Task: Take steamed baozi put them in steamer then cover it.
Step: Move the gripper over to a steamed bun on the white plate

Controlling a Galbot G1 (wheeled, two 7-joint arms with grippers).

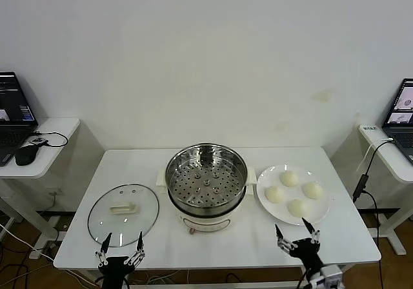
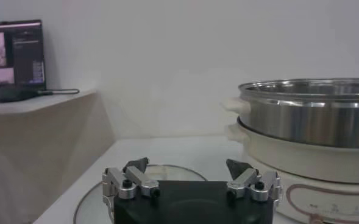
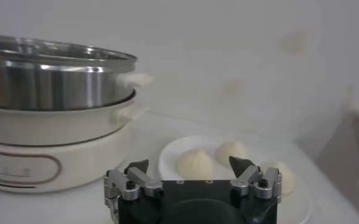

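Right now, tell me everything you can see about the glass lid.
The glass lid is round and clear with a metal rim and a cream-white bar handle on top. It lies flat, handle up, on the white table, left of the steamer and apart from it. Nothing grips it; the open left gripper hovers at its near edge.

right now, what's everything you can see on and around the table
table: one, white, centre of the head view
steamer: one, shiny steel pot on a white base, middle of the table, perforated tray empty, uncovered
cover: one, clear glass with cream handle, flat on the table left of the steamer
plate: one, white, right of the steamer
steamed baozi: four, cream-white, all on the plate
laptops: two, dark, one on each side desk
mouse: one, black, on the left desk
left gripper: one, black, jaws open, at the near edge by the cover
right gripper: one, black, jaws open, at the near edge by the plate
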